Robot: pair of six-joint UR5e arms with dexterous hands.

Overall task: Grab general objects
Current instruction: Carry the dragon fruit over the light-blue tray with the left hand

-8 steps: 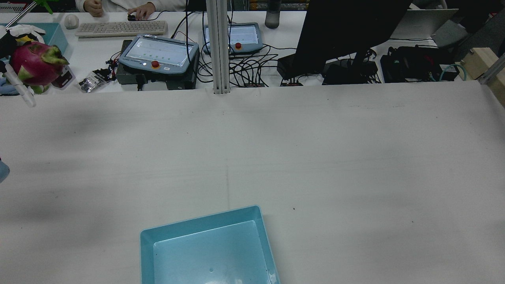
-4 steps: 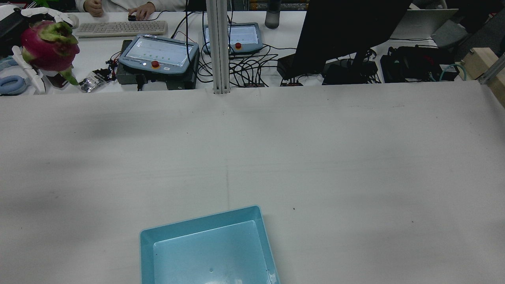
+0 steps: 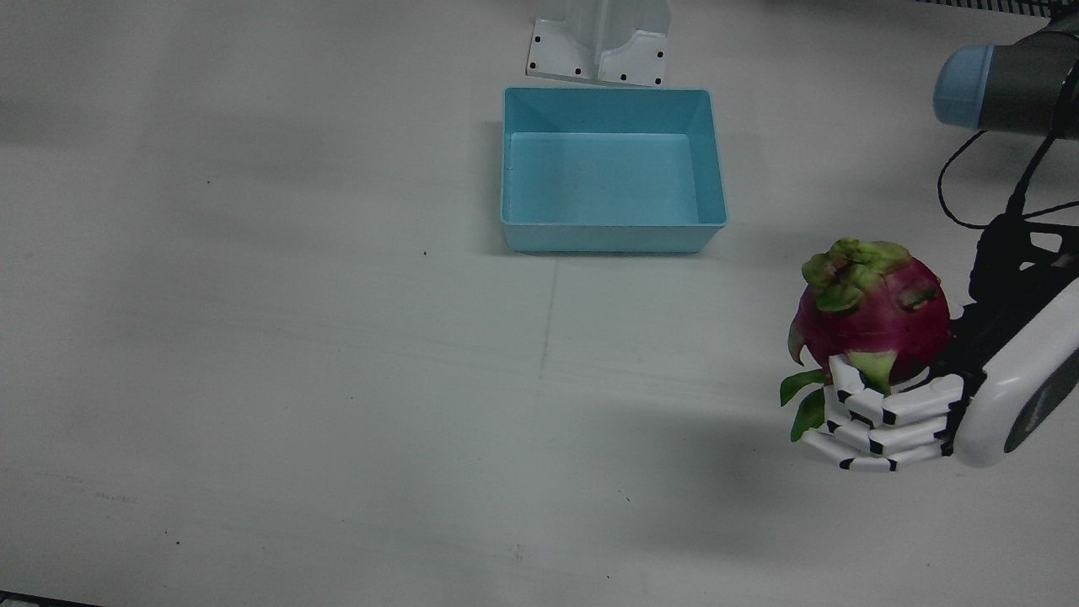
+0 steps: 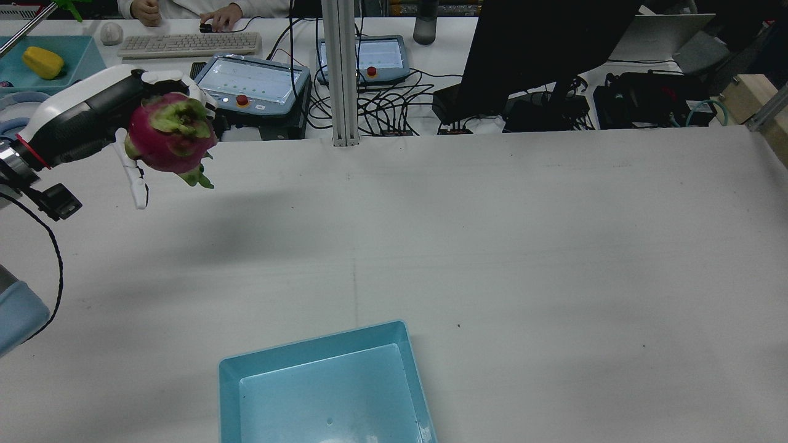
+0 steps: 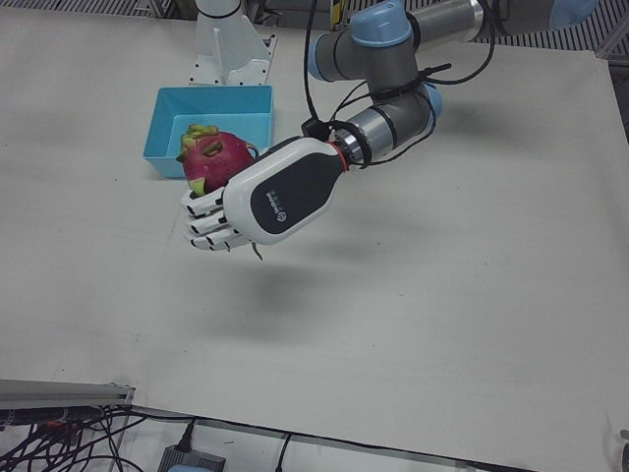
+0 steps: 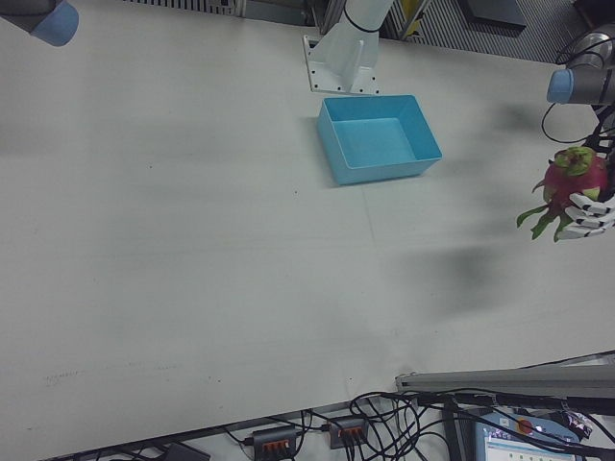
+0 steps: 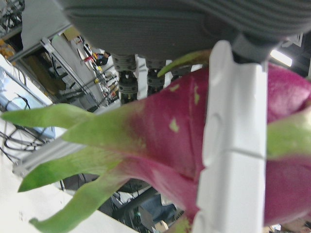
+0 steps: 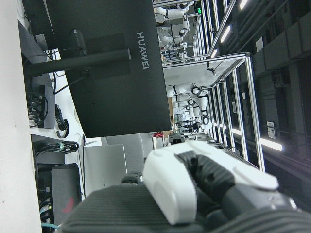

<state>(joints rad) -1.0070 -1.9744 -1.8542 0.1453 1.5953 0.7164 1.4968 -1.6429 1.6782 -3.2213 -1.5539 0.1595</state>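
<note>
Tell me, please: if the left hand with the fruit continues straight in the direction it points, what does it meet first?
Probably nothing: the left hand holds the dragon fruit above bare table. The blue bin seems off that line, though depth is unclear.

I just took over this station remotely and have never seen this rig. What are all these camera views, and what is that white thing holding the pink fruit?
This is a two-armed robot at a white table. The white thing is its left hand, many-fingered, its fingers curled around a dragon fruit held above the table. One camera looks down from overhead, one from behind the robot, two from the operators' side, and one sits on each hand. A blue bin, empty, stands on the table near the pedestal. The right hand shows only in its own camera, too close to tell its state.
</note>
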